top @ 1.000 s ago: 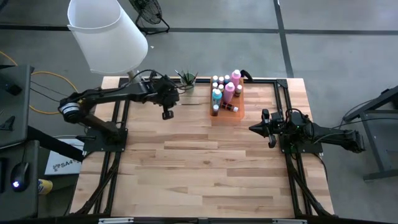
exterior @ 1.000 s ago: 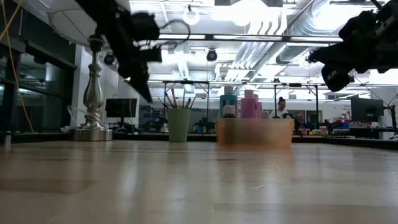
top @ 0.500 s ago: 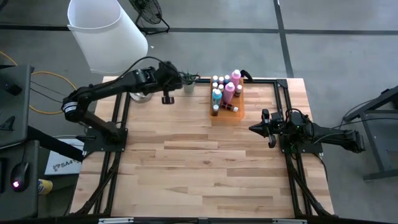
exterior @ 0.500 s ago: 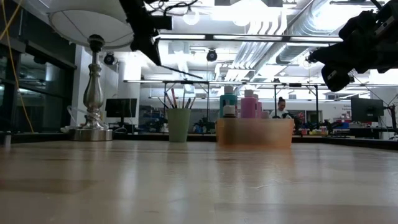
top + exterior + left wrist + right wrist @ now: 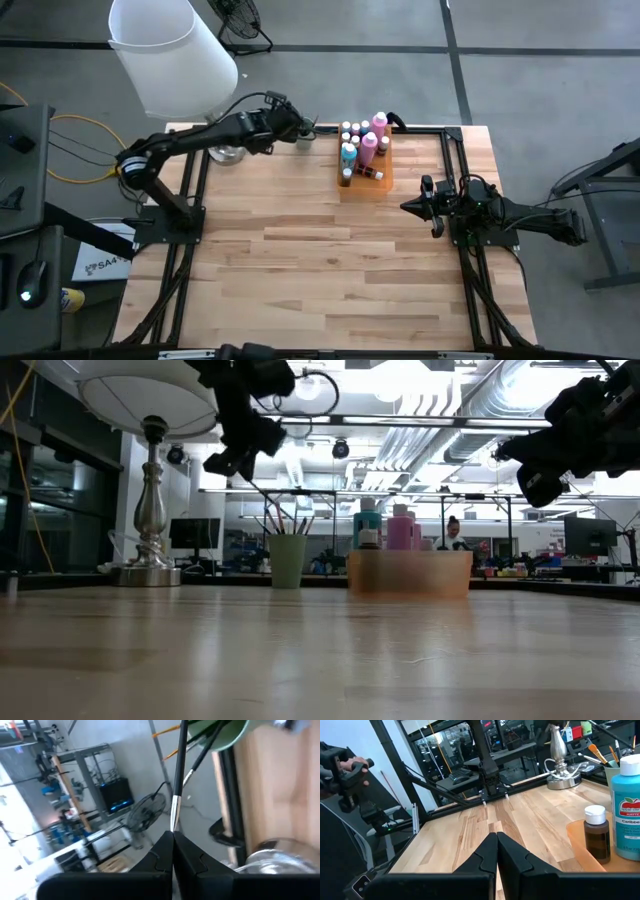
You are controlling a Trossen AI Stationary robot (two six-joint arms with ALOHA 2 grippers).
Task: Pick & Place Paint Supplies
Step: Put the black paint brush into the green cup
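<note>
While the right gripper [image 5: 412,207] waits with its fingers pressed together, raised above the table [image 5: 300,270] well away from the green cup [image 5: 287,560] and out past the orange tray [image 5: 366,180], the left gripper [image 5: 226,462] hangs in the air just beside the cup, on the lamp's side and higher than the cup's rim. Its fingers [image 5: 165,851] are clamped on a thin dark-handled paintbrush [image 5: 177,780]. They pinch one end of the brush, and the rest of it runs straight out from between the fingertips, so its long axis lies in line with the fingers. In the low view the brush slants down from the gripper toward the cup's mouth; in the left wrist view its far end reaches the cup's rim, though whether the tip is inside cannot be told. More brushes [image 5: 275,520] stand in the cup, fanned out above the rim. The tray sits beside the cup, on the side away from the lamp [image 5: 150,510], and holds the paint bottles [image 5: 362,148]: pink, teal and brown ones with pale caps.
</note>
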